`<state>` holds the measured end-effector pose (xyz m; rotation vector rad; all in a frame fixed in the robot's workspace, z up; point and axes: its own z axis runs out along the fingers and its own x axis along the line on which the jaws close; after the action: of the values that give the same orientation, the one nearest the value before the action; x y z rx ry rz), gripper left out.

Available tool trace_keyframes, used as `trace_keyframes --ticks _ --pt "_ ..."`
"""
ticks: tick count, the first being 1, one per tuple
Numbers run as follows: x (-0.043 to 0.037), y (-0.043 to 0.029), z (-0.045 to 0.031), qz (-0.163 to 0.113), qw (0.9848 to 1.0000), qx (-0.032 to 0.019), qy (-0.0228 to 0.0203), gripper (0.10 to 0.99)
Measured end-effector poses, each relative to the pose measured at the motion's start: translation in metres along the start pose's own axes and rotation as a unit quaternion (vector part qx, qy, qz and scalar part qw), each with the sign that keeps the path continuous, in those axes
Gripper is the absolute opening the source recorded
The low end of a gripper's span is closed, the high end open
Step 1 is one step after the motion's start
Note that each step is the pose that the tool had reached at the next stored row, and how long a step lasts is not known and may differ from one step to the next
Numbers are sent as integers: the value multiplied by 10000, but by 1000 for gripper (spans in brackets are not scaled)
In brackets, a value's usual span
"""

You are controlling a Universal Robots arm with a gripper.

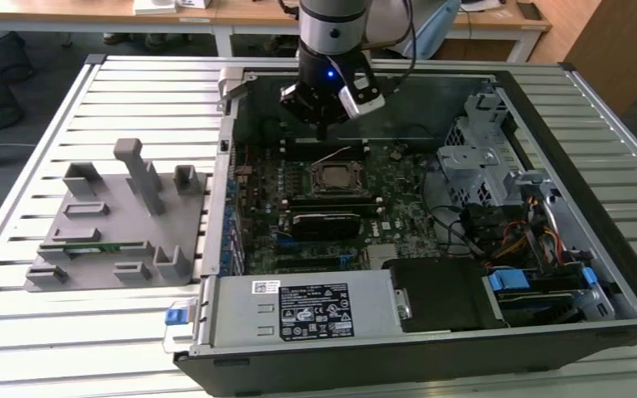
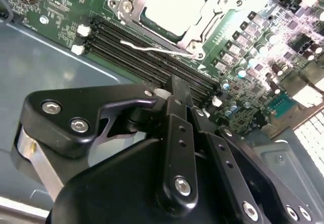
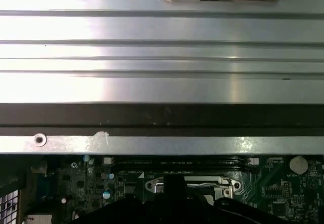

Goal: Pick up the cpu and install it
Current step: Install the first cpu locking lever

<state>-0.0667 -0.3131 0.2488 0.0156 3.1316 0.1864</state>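
Observation:
The cpu (image 1: 333, 176) (image 2: 174, 3) lies flat in the square socket of the green motherboard (image 1: 391, 203) inside the open computer case. It is a silvery square with the socket's metal frame around it. A thin wire lever (image 2: 157, 46) lies along the socket's edge by the black memory slots (image 2: 152, 62). My gripper (image 1: 321, 133) (image 2: 175, 84) hangs just above the board beside the socket, over the memory slots, apart from the cpu. It is shut with nothing held. In the first wrist view the gripper (image 3: 174, 183) is a dark shape in front of the socket.
The case wall (image 1: 230, 166) and rim (image 3: 162, 117) ring the board. A drive cage (image 1: 479, 157), cables (image 1: 517, 240) and a power supply (image 1: 308, 311) crowd the exterior view's right and front. A grey fixture (image 1: 119, 224) holding a green memory stick (image 1: 86, 246) stands on the slatted table (image 1: 75, 332).

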Motion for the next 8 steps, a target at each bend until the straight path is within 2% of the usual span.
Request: trace_keyframes --ticks 2,5,8 --pt "-8 -1 4 0 10000 8 1 114" --pt "-33 -3 22 -1 10000 68 -1 114" --pt "-64 -6 52 0 10000 85 0 114"
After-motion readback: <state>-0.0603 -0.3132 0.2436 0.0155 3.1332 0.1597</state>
